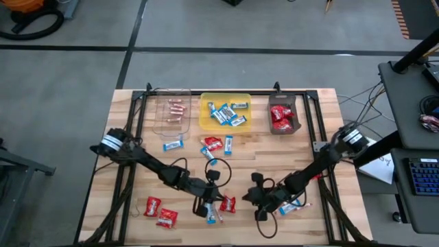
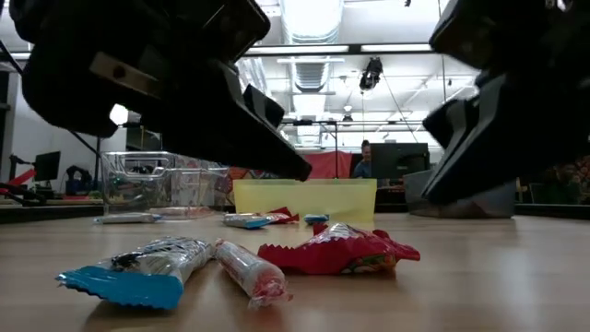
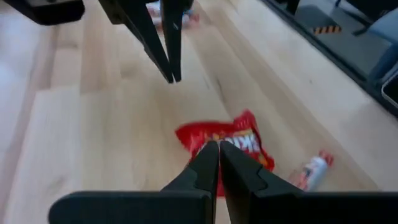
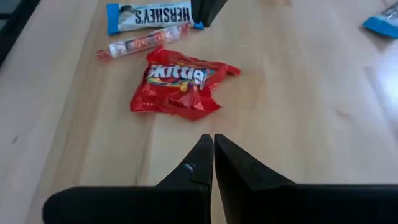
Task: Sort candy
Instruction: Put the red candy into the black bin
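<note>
1. The left tool [image 1: 209, 204] hangs low over the near middle of the desk [image 1: 322, 110], its two fingers pressed together with nothing between them; in the left wrist view the tips [image 3: 214, 149] sit just above the near edge of a red packet [image 3: 229, 148], so the packet lies straight ahead of the tool and slightly under it, not gripped.
2. Taking that red packet [image 4: 179, 84] as the landmark: it lies flat, its long axis running roughly across the line between the two tools; a thin pinkish stick [image 4: 144, 42] lies just beside it on the far side from the right tool, and a blue-and-white bar [image 4: 149, 15] lies just beyond the stick, both roughly parallel to the packet's length.
3. The right tool [image 1: 260, 199] sits on the other side of the packet, also closed and empty, its tips [image 4: 208, 146] pointing at the packet across a bare strip of desk; my judgement is that the left tool is the nearer of the two, being almost upon the packet.
4. Well beyond the packet, at the far edge, stand a clear tray [image 1: 171, 129], a yellow tray [image 1: 204, 113] and a dark tray [image 1: 274, 127]; red packets already lie in the dark one, so the landmark packet likely belongs there, away and toward the right arm's side.
5. The coming grasp calls for the fingers to part first; closed as they are, they can only push the wrapper.
</note>
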`<move>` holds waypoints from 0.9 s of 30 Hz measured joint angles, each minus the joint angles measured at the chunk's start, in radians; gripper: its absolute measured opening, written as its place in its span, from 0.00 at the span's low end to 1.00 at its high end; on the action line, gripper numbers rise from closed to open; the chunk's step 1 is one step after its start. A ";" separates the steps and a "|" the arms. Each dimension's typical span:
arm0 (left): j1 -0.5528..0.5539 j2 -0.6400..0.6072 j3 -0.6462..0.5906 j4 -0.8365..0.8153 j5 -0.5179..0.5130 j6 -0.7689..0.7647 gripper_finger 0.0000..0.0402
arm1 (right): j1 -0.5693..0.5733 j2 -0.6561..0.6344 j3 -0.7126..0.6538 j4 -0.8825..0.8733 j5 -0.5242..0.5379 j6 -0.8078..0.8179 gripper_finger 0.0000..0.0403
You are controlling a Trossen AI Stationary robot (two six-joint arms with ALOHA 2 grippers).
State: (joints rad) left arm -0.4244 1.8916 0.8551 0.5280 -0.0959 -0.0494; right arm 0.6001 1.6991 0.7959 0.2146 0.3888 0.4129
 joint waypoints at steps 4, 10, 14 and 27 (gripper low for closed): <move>0.000 0.022 0.001 0.018 0.034 -0.019 0.00 | 0.000 0.058 0.002 0.095 -0.001 0.019 0.05; -0.001 0.071 0.016 0.031 0.064 -0.055 0.00 | -0.001 0.073 0.002 0.137 -0.003 0.049 0.19; -0.001 0.097 0.018 0.043 0.072 -0.074 0.00 | -0.002 0.072 0.003 0.183 -0.003 0.039 0.35; 0.000 0.098 0.014 0.056 0.055 -0.091 0.00 | -0.003 0.213 0.035 0.405 0.015 -0.058 0.78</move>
State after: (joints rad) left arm -0.4240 1.9893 0.8696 0.5835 -0.0413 -0.1403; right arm 0.5972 1.9124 0.8305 0.6201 0.4036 0.3552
